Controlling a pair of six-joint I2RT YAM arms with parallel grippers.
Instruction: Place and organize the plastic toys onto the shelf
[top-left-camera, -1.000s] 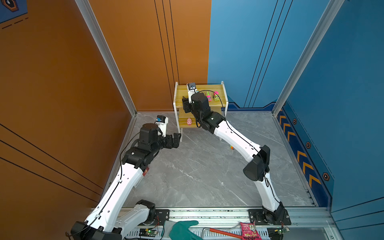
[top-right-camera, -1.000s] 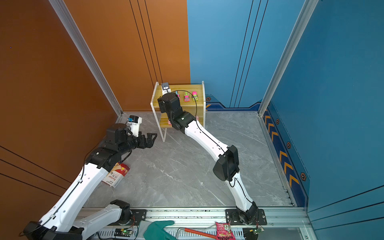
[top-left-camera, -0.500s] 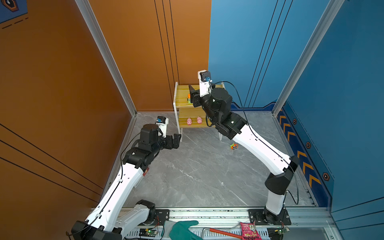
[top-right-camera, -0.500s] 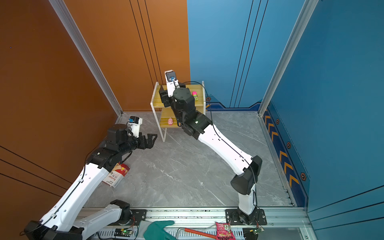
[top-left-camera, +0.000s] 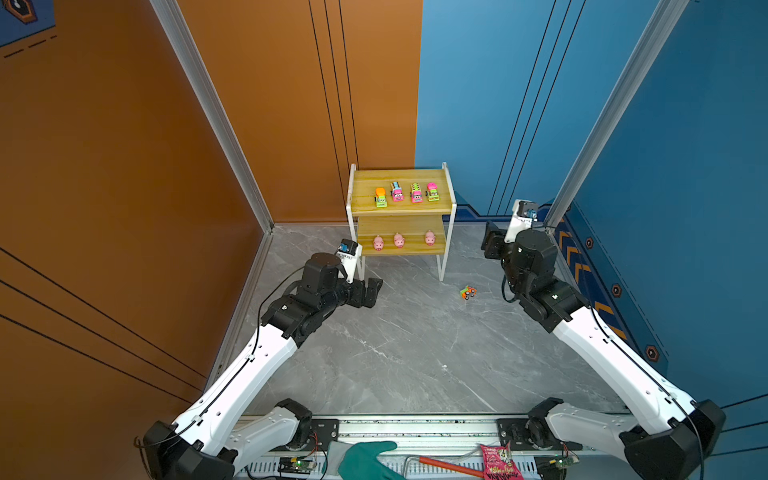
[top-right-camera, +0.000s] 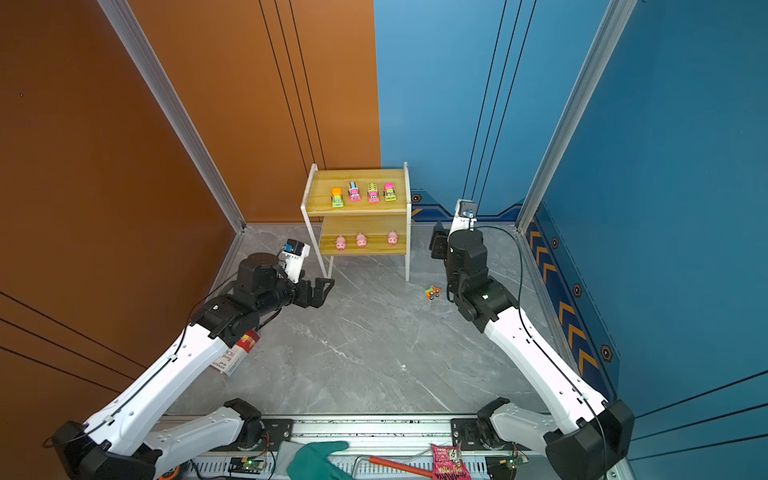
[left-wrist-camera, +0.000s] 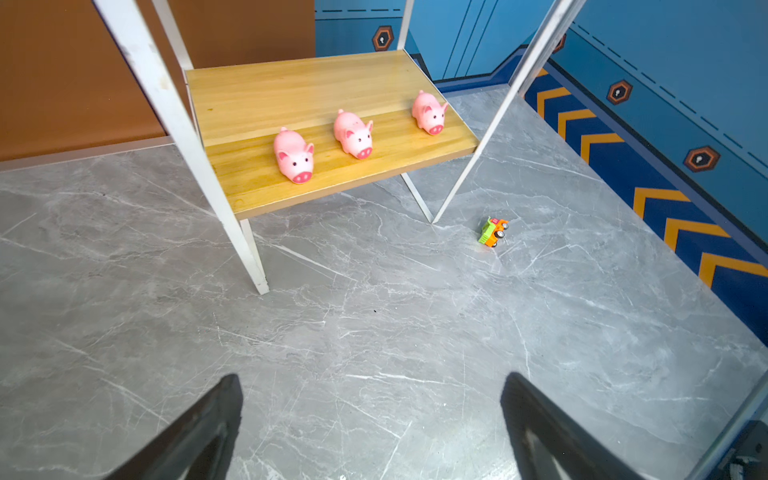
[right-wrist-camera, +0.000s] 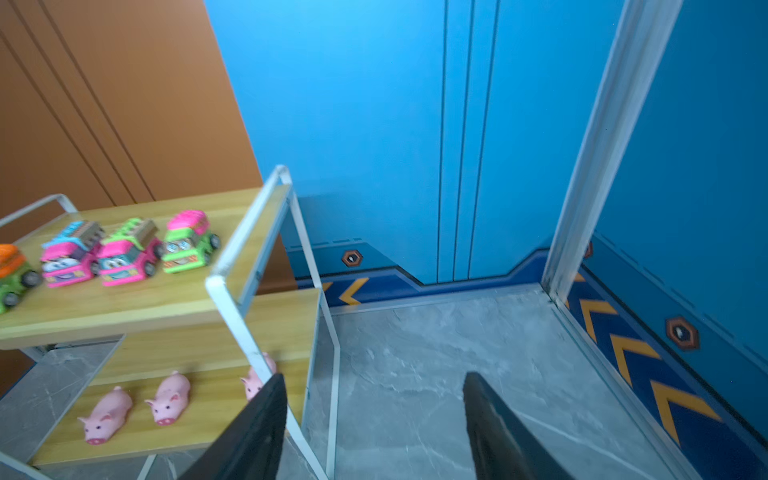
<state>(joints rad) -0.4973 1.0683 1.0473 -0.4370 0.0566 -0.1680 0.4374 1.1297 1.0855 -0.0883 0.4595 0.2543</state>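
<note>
Orange wall panels (top-left-camera: 124, 166) and blue wall panels (top-left-camera: 519, 104) close in a grey marbled counter (top-left-camera: 407, 357). Against the middle of the back wall stands the shelf (top-left-camera: 361, 187), two yellowish wood-grain boards in a thin white frame. The left hand (top-left-camera: 371, 293) hovers just off the shelf's front left leg, pointing toward the shelf; the left wrist view shows its fingers (left-wrist-camera: 216, 415) spread wide with only bare counter between them. The right hand (top-left-camera: 492, 245) hangs to the right of the shelf, apart from its frame, its fingers (right-wrist-camera: 257, 428) moderately wide and holding nothing. Well away from the shelf, at the near edge, lie a teal glove (top-left-camera: 365, 459) and a pink snack packet (top-left-camera: 496, 463). On the shelf's lower board three pink pigs (top-left-camera: 399, 240) sit in a spaced row near the front edge, snouts outward. On its top board four trucks stand side by side: from the shelf's left post rightward, an orange-topped green truck (top-left-camera: 380, 197), a blue-topped pink truck (top-left-camera: 397, 192), a green-topped pink truck (top-left-camera: 416, 193) and a pink-topped green truck (top-left-camera: 432, 192). The fifth truck (top-left-camera: 468, 292), orange and green, lies tipped on its side on the counter near the shelf's front right leg.
</note>
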